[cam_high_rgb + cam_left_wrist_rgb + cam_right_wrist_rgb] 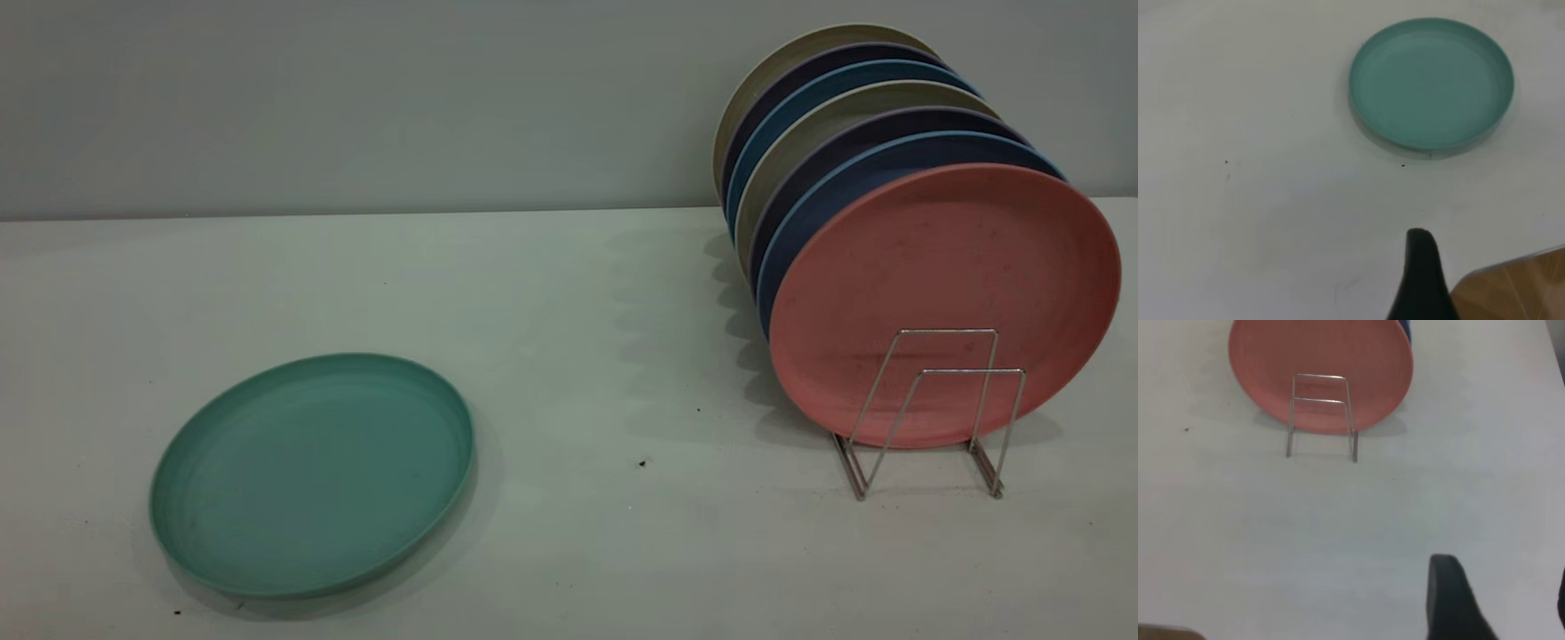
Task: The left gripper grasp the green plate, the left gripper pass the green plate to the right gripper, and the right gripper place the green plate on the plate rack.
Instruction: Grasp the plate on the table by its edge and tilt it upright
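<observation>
The green plate (311, 476) lies flat on the white table at the front left, with nothing touching it. In the left wrist view the plate (1431, 83) lies well ahead of my left gripper (1498, 260). Only one black finger (1421, 273) shows there, with bare space beside it, so the jaws stand apart and hold nothing. The plate rack (929, 413) stands at the right, its two front wire loops bare. My right gripper (1503, 577) is open and empty, hovering over the table in front of the rack (1321, 417). Neither arm shows in the exterior view.
Several plates stand upright in the rack, with a salmon-pink plate (942, 302) in front and dark blue and beige ones behind it. A wall runs behind the table. A wooden floor patch (1518, 290) shows past the table edge near the left gripper.
</observation>
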